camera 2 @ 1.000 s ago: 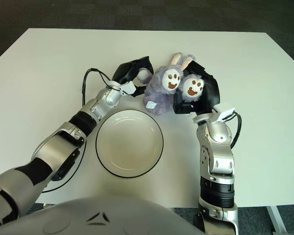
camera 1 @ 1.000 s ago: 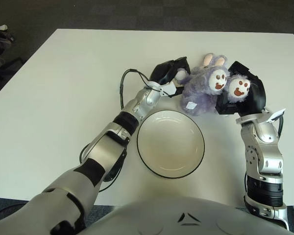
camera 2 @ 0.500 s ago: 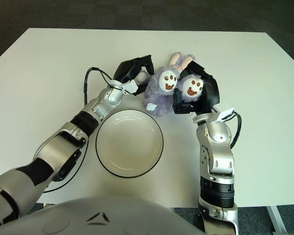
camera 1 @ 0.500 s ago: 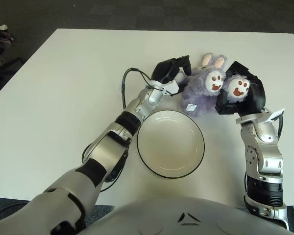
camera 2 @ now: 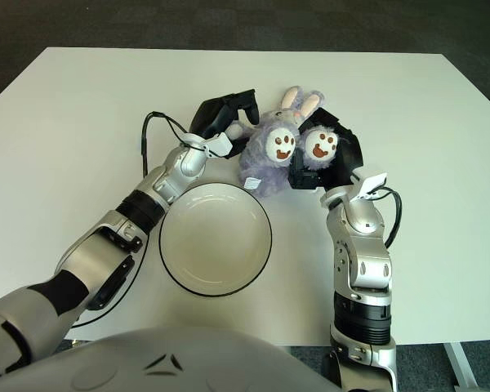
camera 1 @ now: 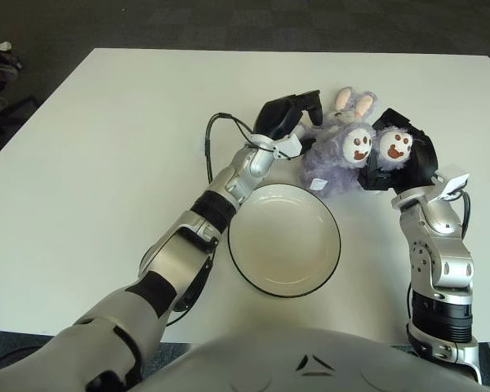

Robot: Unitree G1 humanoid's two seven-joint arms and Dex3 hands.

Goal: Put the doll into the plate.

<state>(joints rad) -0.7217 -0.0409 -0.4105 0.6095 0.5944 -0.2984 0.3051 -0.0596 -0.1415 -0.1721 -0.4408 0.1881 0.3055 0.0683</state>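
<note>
On the white table point(camera 1: 82, 163), past the far rim of the plate point(camera 1: 284, 239), purple doll point(camera 1: 333, 155) with two white foot soles, pressed between both hands. Left hand point(camera 1: 287, 114) against the doll's left side, dark fingers curled around the plush there. Right hand point(camera 1: 404, 159) against the right side, fingers closed about the right-hand foot. Doll outside the plate, its lower edge just beside the rim; whether touching the table cannot be told. Black cable point(camera 1: 216, 143) looping beside the left forearm.
</note>
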